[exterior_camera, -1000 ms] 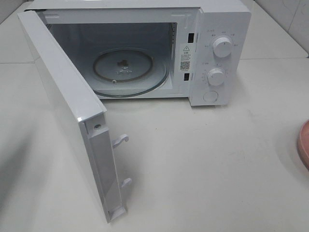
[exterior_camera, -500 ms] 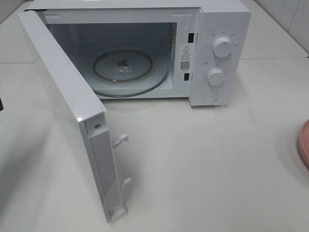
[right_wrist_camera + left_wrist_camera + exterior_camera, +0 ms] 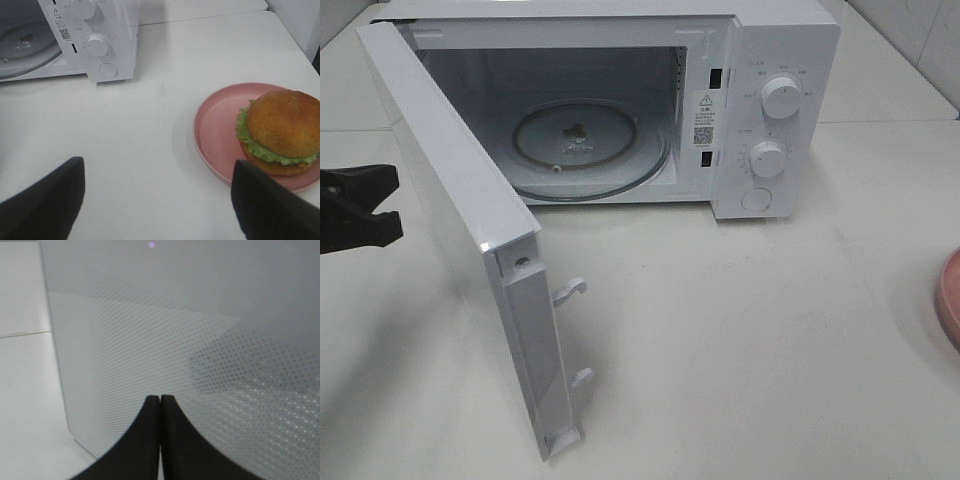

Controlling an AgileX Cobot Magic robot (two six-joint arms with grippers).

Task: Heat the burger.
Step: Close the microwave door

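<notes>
Change since a second ago: left gripper point(image 3: 390, 200) has entered at the left edge of the high view, beside the open door's outer face.

Table point(image 3: 770, 330): white.
Microwave point(image 3: 775, 60): door point(image 3: 460, 220) swung wide, glass turntable point(image 3: 590, 150) bare.
Pink plate point(image 3: 215, 130): near the table's right edge.
Burger point(image 3: 282, 130): on the plate.
Right gripper point(image 3: 157, 195): released, fingers wide apart above the table, holding nothing.
Left gripper: clenched, fingers point(image 3: 145, 440) pressed together, holding nothing.

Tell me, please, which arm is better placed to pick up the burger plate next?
Right: its open gripper hovers beside the pink plate holding the burger. The shut left gripper faces the microwave door.
</notes>
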